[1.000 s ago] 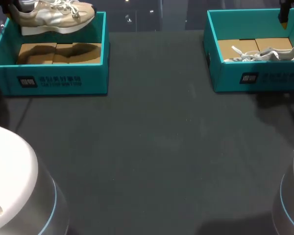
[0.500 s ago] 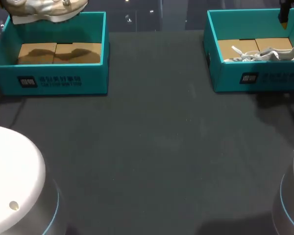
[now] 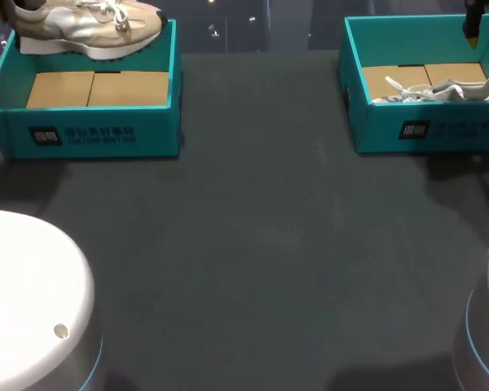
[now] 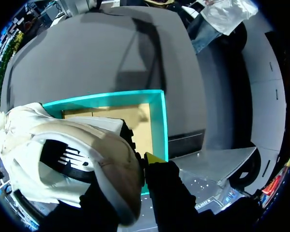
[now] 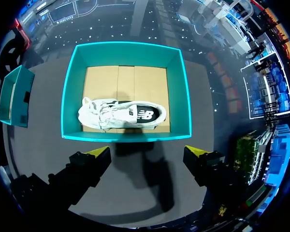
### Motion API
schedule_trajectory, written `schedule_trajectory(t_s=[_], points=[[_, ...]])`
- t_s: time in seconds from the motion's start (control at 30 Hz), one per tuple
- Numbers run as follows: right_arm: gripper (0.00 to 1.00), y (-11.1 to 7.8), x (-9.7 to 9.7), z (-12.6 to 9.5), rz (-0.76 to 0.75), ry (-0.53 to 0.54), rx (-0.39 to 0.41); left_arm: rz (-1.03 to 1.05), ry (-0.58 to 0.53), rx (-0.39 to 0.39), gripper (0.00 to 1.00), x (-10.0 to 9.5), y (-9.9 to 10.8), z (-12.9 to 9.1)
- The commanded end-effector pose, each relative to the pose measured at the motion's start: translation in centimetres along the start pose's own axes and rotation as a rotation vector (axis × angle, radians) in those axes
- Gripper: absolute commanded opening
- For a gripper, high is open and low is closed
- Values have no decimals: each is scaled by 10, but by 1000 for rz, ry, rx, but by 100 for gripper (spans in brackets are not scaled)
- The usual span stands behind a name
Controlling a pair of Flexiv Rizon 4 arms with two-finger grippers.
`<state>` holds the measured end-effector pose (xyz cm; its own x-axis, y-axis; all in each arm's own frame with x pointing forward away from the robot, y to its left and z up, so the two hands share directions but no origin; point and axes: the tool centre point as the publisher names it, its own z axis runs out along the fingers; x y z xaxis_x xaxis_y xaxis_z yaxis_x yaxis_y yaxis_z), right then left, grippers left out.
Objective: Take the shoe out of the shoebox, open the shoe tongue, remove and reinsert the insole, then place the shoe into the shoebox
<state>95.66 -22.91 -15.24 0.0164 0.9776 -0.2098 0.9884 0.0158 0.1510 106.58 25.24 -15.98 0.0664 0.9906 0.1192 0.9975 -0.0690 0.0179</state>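
The beige shoe [image 3: 85, 24] is hanging in the air over the far edge of the left shoebox [image 3: 98, 130]. It is sitting roughly level, sole down, with its toe pointing toward the middle of the worktop [image 3: 261, 244]. From the left wrist view, the shoe [image 4: 63, 154] is filling the space just in front of the left end effector [image 4: 133, 174]. That end effector is clamping the shoe's heel end. One yellow fingertip [image 4: 154, 158] is pressing against the side of the shoe, and the other is hiding behind it. Below the shoe, the teal box [image 4: 162, 121] is lying open, with its brown cardboard floor showing bare.

Well apart, over at the other far corner of the worktop, the right shoebox [image 3: 440, 130] is holding a white shoe [image 3: 440, 90]. This shoe is resting sole down across the cardboard floor, with its laces loose. In the right wrist view, the white shoe [image 5: 123, 115] is lying near the box's front wall [image 5: 125, 137].

The right end effector [image 5: 149, 153] is hovering high above that box with its two yellow-tipped fingers spread wide and gripping nothing. In the head view, only a dark bit of it with an orange-yellow tip [image 3: 473, 37] is poking in over the box's far corner.
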Motion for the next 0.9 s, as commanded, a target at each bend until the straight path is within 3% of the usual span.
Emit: schedule_trajectory(t_s=[0.03,0.4,0.43,0.57,0.77,0.9], points=[[100,0,0,0,0,1,1,0,4,-137,0,0,-44,-4],[100,0,0,0,0,1,1,0,4,-137,0,0,-44,-4],[100,0,0,0,0,1,1,5,-1,-101,0,6,-46,-4],[100,0,0,0,0,1,1,3,21,-121,0,0,-74,1],[100,0,0,0,0,1,1,75,23,-149,0,-32,-130,1],[100,0,0,0,0,1,1,70,25,-123,0,-59,-156,0]])
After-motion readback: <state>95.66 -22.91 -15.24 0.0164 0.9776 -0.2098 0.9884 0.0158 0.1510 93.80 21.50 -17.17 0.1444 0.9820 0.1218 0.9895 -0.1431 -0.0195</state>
